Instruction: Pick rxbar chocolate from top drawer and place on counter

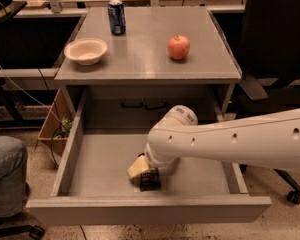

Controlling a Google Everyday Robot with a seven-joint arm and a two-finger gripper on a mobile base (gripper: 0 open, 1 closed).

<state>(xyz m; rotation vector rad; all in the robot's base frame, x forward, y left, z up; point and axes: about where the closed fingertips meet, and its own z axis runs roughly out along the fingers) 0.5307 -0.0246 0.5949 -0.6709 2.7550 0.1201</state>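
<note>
One glossy grey counter (pixel 150 66) stands over the open drawer (pixel 97 159) on a speckled floor (pixel 165 232), bearing a bowl (pixel 86 51), apple (pixel 179 47) and can (pixel 116 17). The arm (pixel 230 141) has its gripper (pixel 140 169) low in the drawer at the rxbar (pixel 150 180), near the front wall; whether it grips, I cannot tell.

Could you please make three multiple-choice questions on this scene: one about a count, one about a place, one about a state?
1. How many things stand on the counter? A two, B three, C five.
2. Where is the rxbar chocolate? A on the counter, B in the top drawer, C not in view.
3. The top drawer is: A pulled open, B shut, C taken out.

Answers: 1 B, the bowl, soda can and apple are there. 2 B, it lies on the drawer bottom, with the gripper right at it. 3 A, its inside shows.
</note>
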